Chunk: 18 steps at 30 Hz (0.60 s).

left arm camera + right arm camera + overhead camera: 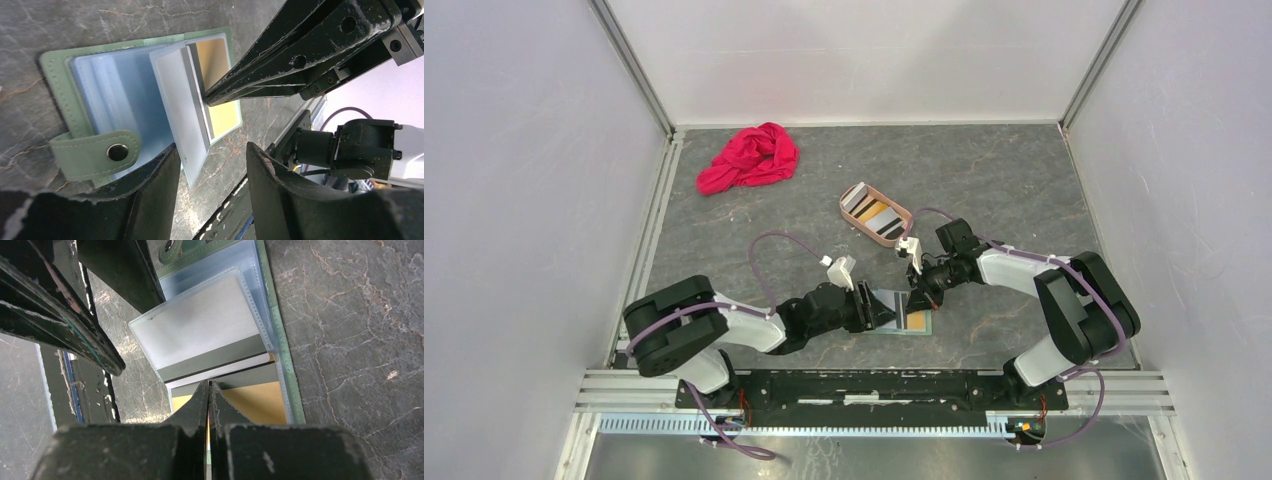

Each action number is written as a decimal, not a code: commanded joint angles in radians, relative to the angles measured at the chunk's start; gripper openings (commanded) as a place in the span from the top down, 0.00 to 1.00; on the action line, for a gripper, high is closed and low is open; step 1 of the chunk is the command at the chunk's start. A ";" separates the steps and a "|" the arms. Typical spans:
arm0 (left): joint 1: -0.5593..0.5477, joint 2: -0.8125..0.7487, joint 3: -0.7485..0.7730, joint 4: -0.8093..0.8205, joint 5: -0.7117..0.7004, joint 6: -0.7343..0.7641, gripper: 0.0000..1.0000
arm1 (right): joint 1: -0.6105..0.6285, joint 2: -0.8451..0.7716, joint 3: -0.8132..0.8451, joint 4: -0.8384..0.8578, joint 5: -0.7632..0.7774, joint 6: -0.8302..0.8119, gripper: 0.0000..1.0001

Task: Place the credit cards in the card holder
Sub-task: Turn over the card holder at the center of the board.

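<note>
Dark marbled counter (1024,190), walled in white, carries the card holder (52,75), which lies open at lower centre of the overhead view. The left gripper (212,150) has its jaws parted, straddling the lower edge of a raised clear sleeve (175,100). The right gripper (208,385) has its jaws clenched, tips against a grey striped card (215,357) partly inside that sleeve. A gold card (255,400) lies beneath. More credit cards (872,210) sit in an oval tray (894,238) just above centre.

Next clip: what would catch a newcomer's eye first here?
Both arms meet over an open green wallet at front centre. The shut right hand presses a grey card half inside a clear pocket, which the open left hand straddles. A red cloth lies far back left.
</note>
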 commanded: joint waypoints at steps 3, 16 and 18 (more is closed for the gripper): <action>0.004 0.080 -0.005 0.229 0.076 -0.075 0.44 | 0.005 -0.012 0.029 -0.020 -0.008 -0.033 1.00; 0.004 0.126 0.049 0.186 0.086 -0.076 0.51 | 0.005 -0.018 0.057 -0.060 -0.047 -0.067 1.00; 0.003 0.128 0.052 0.176 0.083 -0.075 0.52 | 0.005 -0.023 0.058 -0.063 -0.043 -0.071 1.00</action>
